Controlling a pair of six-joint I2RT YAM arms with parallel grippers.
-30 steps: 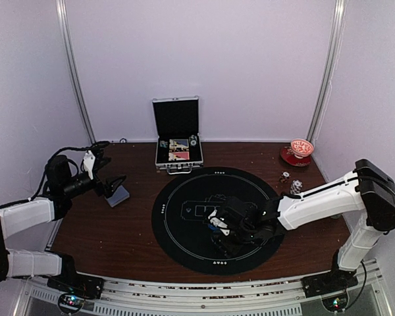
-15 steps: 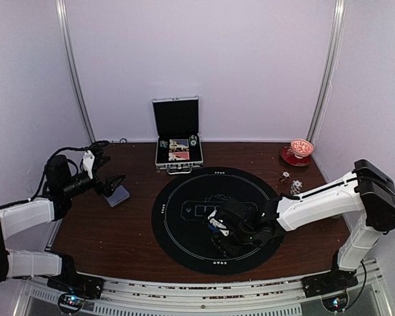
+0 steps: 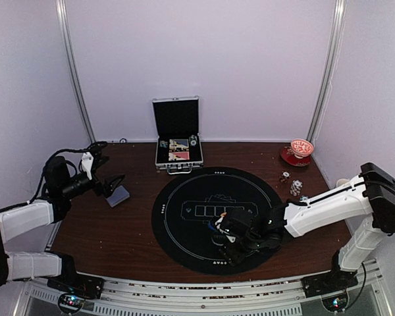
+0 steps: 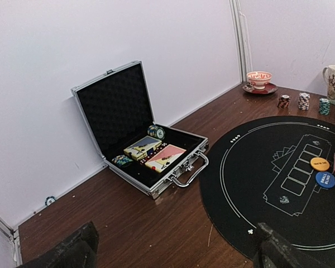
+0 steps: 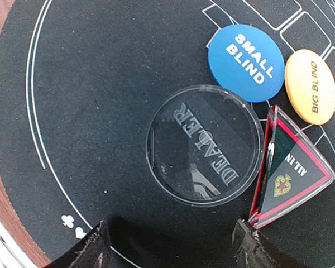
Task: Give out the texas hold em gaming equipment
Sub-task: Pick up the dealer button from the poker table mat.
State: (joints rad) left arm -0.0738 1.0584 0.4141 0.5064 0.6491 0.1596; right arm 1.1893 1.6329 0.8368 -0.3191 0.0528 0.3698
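1. The right gripper (image 5: 172,245) hangs low over the black mat (image 5: 89,84). Its jaws are spread wide and hold nothing. The clear disc (image 5: 205,145) lies flat just above the fingertips in the wrist view, apart from them.
2. The clear disc reads "DEALER", the blue disc (image 5: 245,62) "SMALL BLIND" and the orange disc (image 5: 310,86) "BIG BLIND". The triangular marker (image 5: 290,167) seems to read "ALL IN" over a spade emblem.
3. These four sit close together beside the printed card boxes at centre frame. They look set out as seat markers, within reach of play.
4. At the left of the overhead view the left gripper (image 3: 110,186) is fully spread and empty. A grey-blue card deck (image 3: 119,195) lies on the worktop (image 3: 118,237) well below it, probably ready for dealing.
5. The silver case (image 4: 117,106) stands open at the back wall with card packs (image 4: 164,158) inside. Chip stacks (image 4: 304,100) stand beyond the mat, upper right. Distribution looks partway done.
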